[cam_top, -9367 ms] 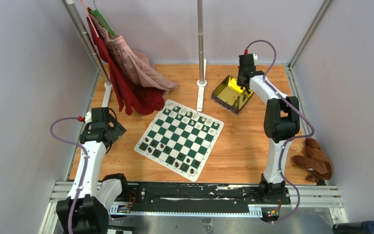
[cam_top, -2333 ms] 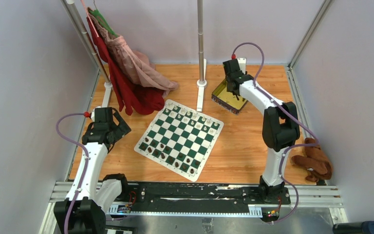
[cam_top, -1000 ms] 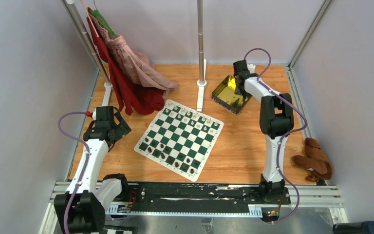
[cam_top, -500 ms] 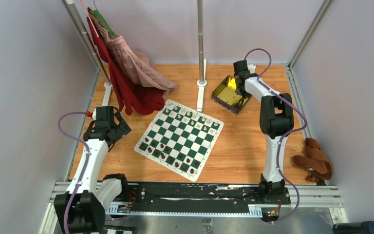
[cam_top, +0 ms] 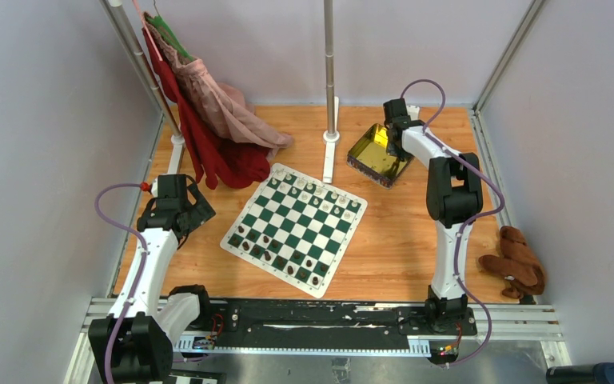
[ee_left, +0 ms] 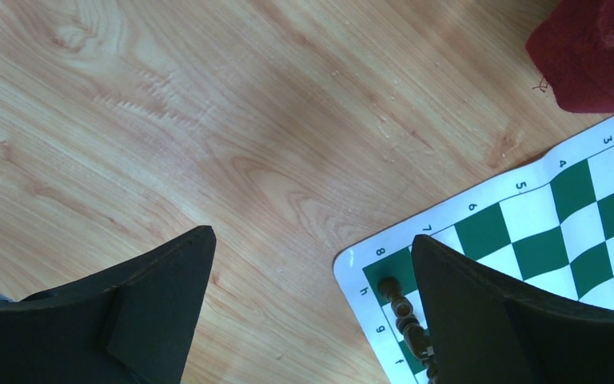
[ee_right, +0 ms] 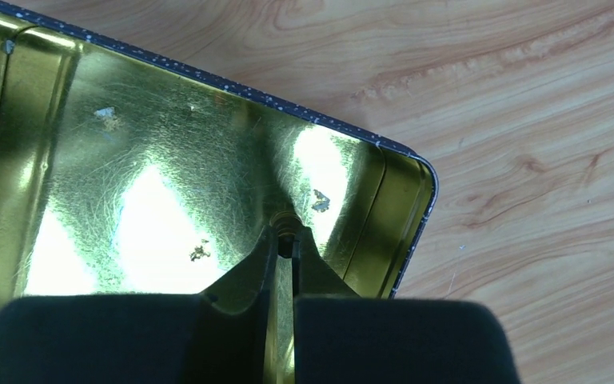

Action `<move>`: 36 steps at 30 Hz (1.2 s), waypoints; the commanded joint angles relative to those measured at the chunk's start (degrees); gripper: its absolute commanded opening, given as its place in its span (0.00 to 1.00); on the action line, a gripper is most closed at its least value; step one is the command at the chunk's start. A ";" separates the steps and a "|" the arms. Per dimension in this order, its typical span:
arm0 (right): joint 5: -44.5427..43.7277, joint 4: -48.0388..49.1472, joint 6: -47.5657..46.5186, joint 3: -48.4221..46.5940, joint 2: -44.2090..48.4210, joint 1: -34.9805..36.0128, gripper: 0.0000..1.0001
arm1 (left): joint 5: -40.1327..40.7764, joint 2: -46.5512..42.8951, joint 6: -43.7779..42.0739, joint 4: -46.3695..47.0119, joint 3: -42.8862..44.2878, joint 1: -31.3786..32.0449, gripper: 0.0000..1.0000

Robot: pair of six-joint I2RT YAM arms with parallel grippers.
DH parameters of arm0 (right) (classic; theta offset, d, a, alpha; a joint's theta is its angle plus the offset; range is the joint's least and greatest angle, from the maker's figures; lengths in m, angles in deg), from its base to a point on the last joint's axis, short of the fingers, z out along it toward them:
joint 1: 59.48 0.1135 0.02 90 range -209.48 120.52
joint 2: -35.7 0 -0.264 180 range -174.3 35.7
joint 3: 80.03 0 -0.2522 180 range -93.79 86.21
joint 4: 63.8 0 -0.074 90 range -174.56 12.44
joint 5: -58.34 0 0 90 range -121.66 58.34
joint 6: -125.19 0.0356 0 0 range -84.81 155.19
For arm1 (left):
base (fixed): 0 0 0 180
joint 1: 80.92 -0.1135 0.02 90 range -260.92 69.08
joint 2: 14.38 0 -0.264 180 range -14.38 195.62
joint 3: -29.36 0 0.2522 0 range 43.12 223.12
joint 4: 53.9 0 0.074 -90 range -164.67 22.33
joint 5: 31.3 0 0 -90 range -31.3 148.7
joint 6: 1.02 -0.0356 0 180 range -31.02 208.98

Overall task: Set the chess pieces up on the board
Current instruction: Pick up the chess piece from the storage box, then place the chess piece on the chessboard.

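The board [cam_top: 293, 228] is a green and white checked mat lying askew at the table's middle. Cream chess pieces [cam_top: 312, 190] line its far side and dark ones [cam_top: 288, 262] its near side. My right gripper [cam_top: 392, 134] reaches into the yellow tray [cam_top: 372, 160]. In the right wrist view it [ee_right: 286, 238] is shut on a small chess piece [ee_right: 286, 218] near the tray's corner. My left gripper [cam_top: 192, 212] hangs open over bare wood left of the board. The left wrist view shows the board's corner [ee_left: 528, 216] with a row of dark pieces [ee_left: 400, 308] beside the right finger.
Red and pink clothes [cam_top: 208, 120] hang from a rack at the back left, with red cloth [ee_left: 592, 48] close to the board's far corner. A metal pole on a white foot [cam_top: 330, 120] stands behind the board. A brown plush toy [cam_top: 520, 264] lies at the right.
Neither arm has shifted in the top view over the last second. Before that the right arm moved a little to the right over the tray.
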State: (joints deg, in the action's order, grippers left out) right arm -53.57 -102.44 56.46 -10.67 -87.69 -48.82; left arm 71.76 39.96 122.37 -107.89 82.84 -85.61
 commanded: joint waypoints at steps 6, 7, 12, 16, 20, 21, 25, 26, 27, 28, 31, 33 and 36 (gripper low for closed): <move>4.76 -0.17 -3.48 -1.44 3.61 1.43 0.00 | -0.43 -1.05 -0.41 2.10 -0.59 0.26 1.00; 5.21 -0.16 -3.90 -1.70 3.75 1.81 0.00 | -0.53 -1.03 -0.49 2.16 -0.61 0.28 1.00; 6.16 -0.21 -5.60 -2.33 5.00 4.51 0.00 | -0.97 -1.14 -0.60 2.38 -0.51 0.22 1.00; 5.87 -0.16 -7.38 -2.48 6.64 7.86 0.00 | -1.19 -0.86 -0.82 2.61 -0.37 0.29 1.00; 6.18 -0.87 -8.67 -2.52 8.58 12.23 0.00 | -1.36 -0.74 -0.82 2.57 -0.26 0.25 1.00; 6.31 -1.13 -8.94 -2.45 9.18 13.86 0.00 | -1.51 -0.74 -0.80 2.55 -0.26 0.29 1.00; 5.89 -2.53 -10.21 -1.60 11.88 19.68 0.00 | -1.93 -0.85 -0.64 2.76 -0.38 0.22 1.00; 5.88 -2.87 -10.31 -1.21 12.62 21.15 0.00 | -2.02 -0.89 -0.63 2.86 -0.48 0.24 1.00; 6.09 -3.22 -10.42 -0.81 13.36 22.39 0.00 | -2.07 -0.97 -0.61 2.87 -0.52 0.29 1.00; 6.27 -3.42 -10.45 -0.12 14.29 23.75 0.00 | -2.07 -1.08 -0.58 2.92 -0.60 0.28 1.00; 7.30 -4.02 -10.38 1.89 16.70 28.05 0.00 | -2.24 -1.40 -0.41 3.03 -0.77 0.22 1.00; 7.70 -4.80 -10.24 2.88 17.85 31.19 0.00 | -2.45 -1.52 -0.32 3.18 -0.94 0.22 1.00; 8.88 -5.45 -9.66 4.56 19.11 36.23 0.00 | -2.59 -1.78 -0.09 3.45 -1.20 0.24 1.00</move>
State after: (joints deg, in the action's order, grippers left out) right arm -46.27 -104.65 47.22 -8.53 -70.84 -17.81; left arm 69.84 39.22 122.17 -106.15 82.52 -85.61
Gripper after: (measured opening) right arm 0.040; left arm 0.997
